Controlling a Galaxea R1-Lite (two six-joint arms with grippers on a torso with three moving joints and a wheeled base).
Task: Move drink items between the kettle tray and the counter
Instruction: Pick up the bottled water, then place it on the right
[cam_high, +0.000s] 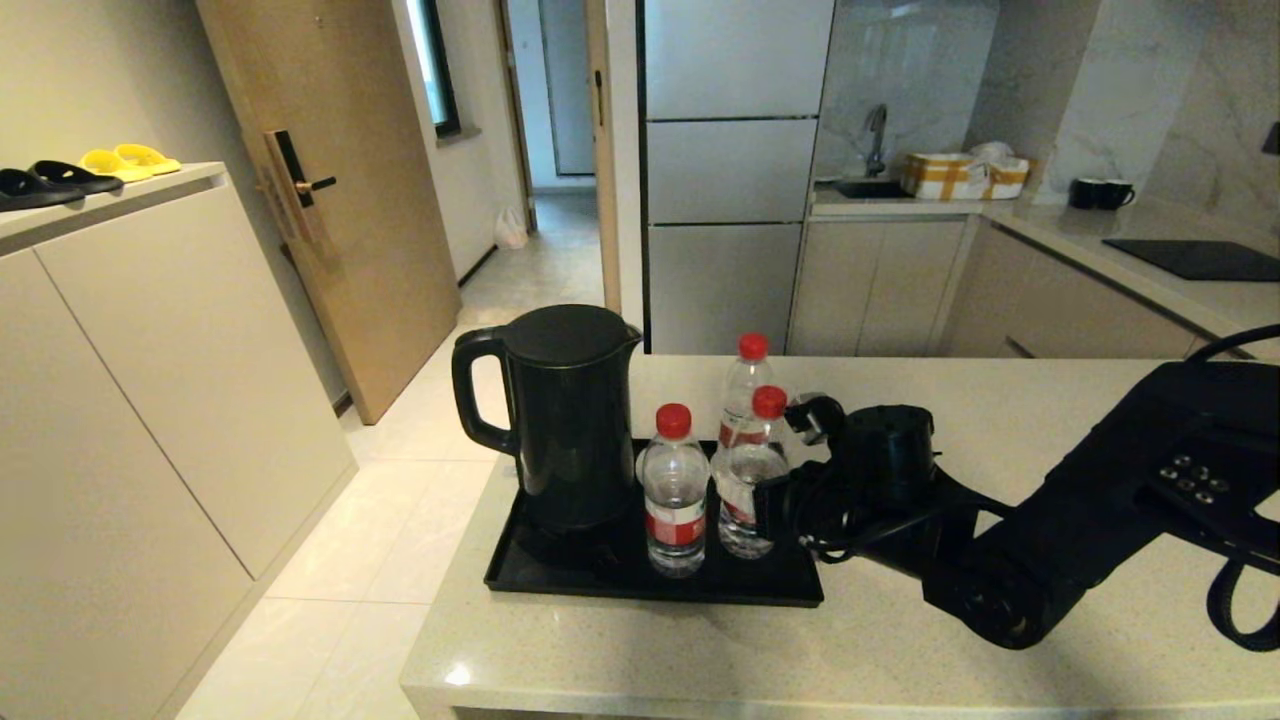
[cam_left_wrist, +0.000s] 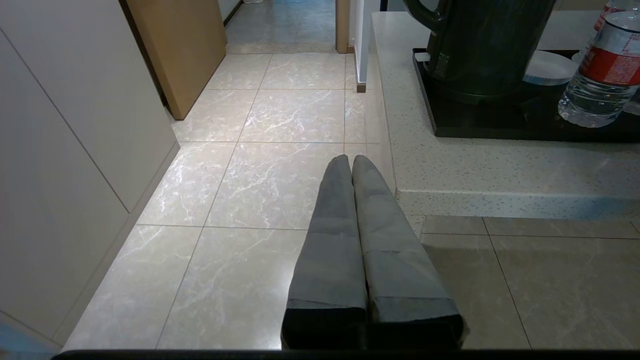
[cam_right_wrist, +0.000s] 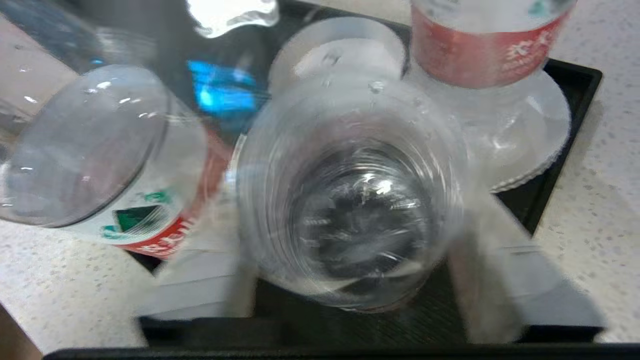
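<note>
A: Three bottles, all on the kettle tray (cam_high: 560, 585) beside the black kettle (cam_high: 560, 420). What is the right claw (cam_high: 775, 505) doing?

B: It has reached in from the right side of the worktop (cam_high: 1000, 640) and sits around the middle bottle (cam_high: 752, 470). In the right wrist view that bottle (cam_right_wrist: 350, 195) fills the space between the two fingers (cam_right_wrist: 487, 270), which stand one on each side of it. Whether they are already pinching it or only bracketing it, I cannot tell.

A: And where are the other two?

B: The front bottle (cam_high: 675, 490) stands upright near the tray's front edge, just beside the kettle. The back bottle (cam_high: 745, 375) is behind the middle one, toward the far side of the tray, and in the right wrist view it (cam_right_wrist: 480, 45) appears to stand on a round white saucer (cam_right_wrist: 542, 125). A second saucer (cam_right_wrist: 340, 42) lies on the tray next to that.

A: Left arm?

B: Parked low, off the worktop's left end. Its wrist view shows the left claw (cam_left_wrist: 352, 161) over the tiled floor (cam_left_wrist: 250, 175), fingers pressed together and holding nothing.
</note>
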